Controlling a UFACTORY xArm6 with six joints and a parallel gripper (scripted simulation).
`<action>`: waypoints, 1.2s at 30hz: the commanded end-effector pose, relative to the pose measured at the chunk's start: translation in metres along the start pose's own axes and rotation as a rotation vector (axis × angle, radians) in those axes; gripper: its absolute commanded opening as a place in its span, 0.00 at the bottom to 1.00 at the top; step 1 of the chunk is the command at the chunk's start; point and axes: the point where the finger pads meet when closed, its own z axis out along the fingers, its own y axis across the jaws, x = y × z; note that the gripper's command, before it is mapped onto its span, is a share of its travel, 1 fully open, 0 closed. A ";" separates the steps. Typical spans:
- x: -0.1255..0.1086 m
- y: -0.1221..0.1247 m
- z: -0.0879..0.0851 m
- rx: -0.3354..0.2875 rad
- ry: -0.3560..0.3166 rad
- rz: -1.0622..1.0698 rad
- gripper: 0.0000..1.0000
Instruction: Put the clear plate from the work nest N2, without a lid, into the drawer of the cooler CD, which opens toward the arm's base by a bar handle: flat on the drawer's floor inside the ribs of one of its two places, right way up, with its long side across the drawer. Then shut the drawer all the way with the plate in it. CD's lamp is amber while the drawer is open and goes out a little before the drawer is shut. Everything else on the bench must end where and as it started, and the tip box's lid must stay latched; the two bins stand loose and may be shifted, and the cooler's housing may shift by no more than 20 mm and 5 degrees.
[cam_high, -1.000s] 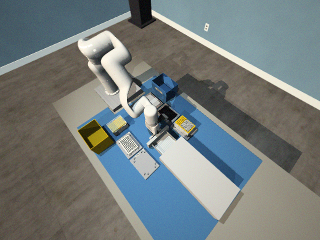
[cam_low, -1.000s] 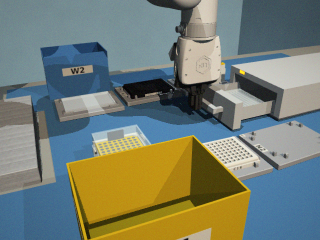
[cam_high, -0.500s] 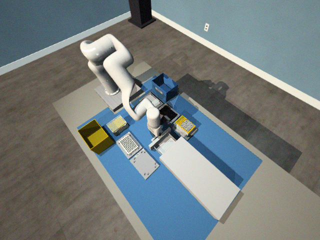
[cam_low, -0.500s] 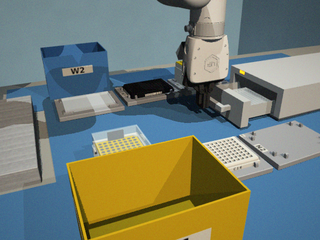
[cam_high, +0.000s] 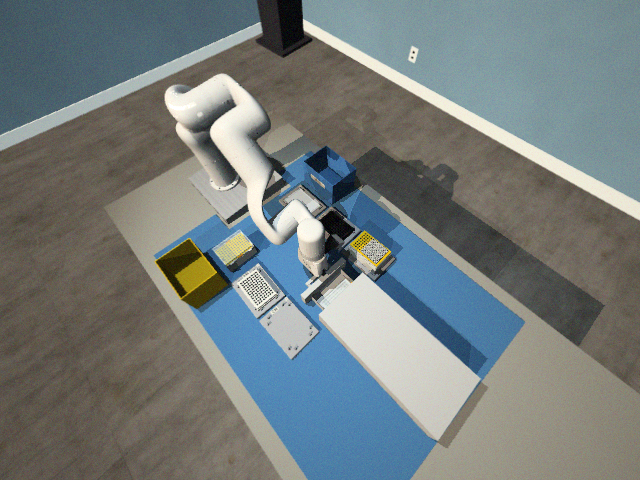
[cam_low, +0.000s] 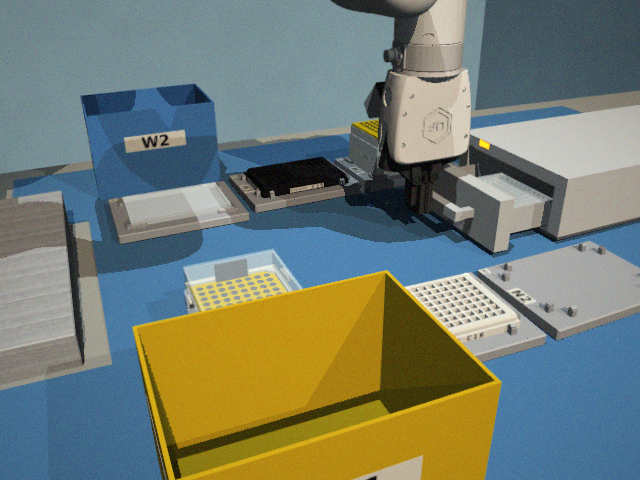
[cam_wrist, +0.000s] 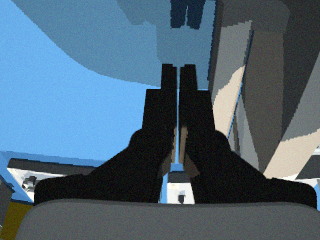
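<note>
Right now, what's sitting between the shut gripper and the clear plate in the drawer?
The drawer's front panel with its bar handle: the gripper stands outside it, the clear plate lies behind it. The exterior view shows this.

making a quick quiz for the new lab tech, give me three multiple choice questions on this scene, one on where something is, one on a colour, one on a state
1. Where is the clear plate?
A. on nest N2
B. in the cooler's drawer
C. in the yellow bin

2. What colour is the cooler's lamp?
A. green
B. amber
C. red

3. How does the gripper stand?
A. shut on nothing
B. wide open
C. shut on the plate

Answers:
1 B: the plate lies in the drawer, and nest N2 is bare.
2 B: it glows amber on the cooler.
3 A: the fingers meet with nothing between them, beside the drawer's front.
</note>
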 end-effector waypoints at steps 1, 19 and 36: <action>0.000 0.009 -0.002 -0.005 0.000 0.000 0.00; 0.000 0.030 -0.002 -0.005 0.000 0.000 0.00; 0.000 0.055 -0.003 -0.005 0.000 0.000 0.00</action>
